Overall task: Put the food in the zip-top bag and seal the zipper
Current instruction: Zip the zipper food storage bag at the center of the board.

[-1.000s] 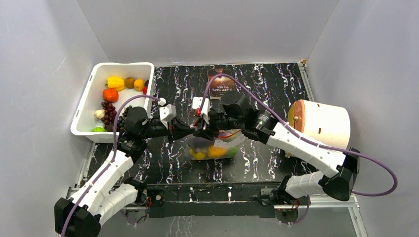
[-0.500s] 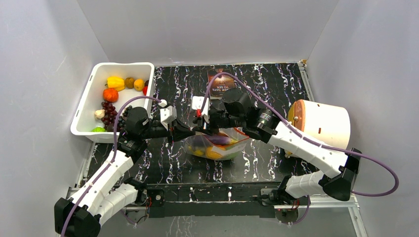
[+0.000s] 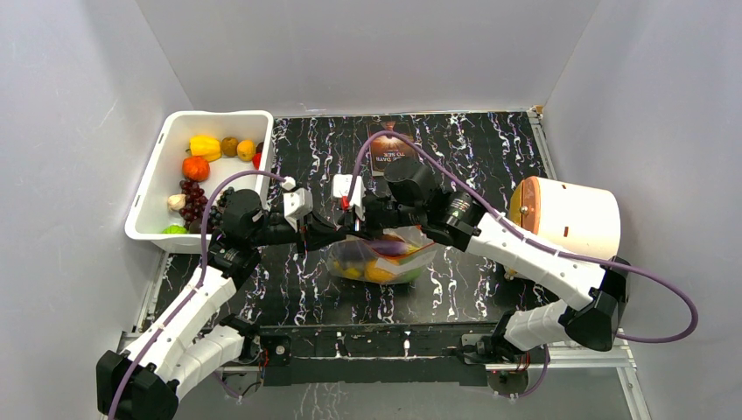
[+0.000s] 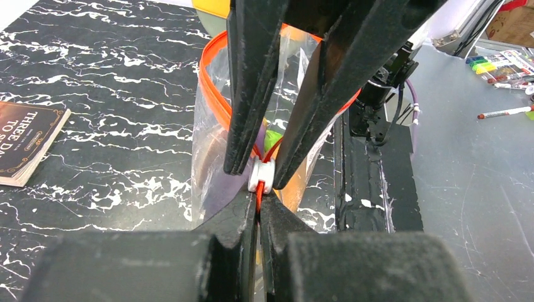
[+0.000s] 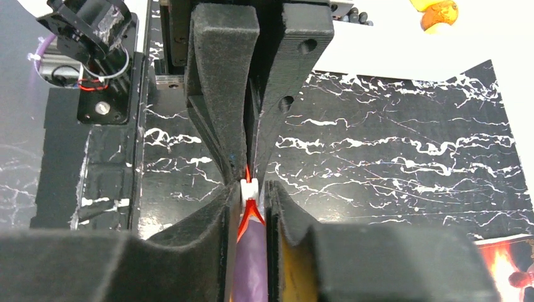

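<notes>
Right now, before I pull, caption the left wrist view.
Left claw shut on the red-orange zipper, right claw straddling its white slider, the zip-top bag open beyond.

Both arms reach forward low, elbows bent and wrists about level, so the two grippers meet nose to nose. The left gripper (image 4: 258, 211) is pinched flat on the zipper (image 4: 259, 197), with no gap between its pads. Just ahead of its tips, the right gripper (image 4: 260, 175) has a finger on either side of the slider (image 5: 247, 189) and is nearly closed. I can't quite make out whether both pads press it.
</notes>
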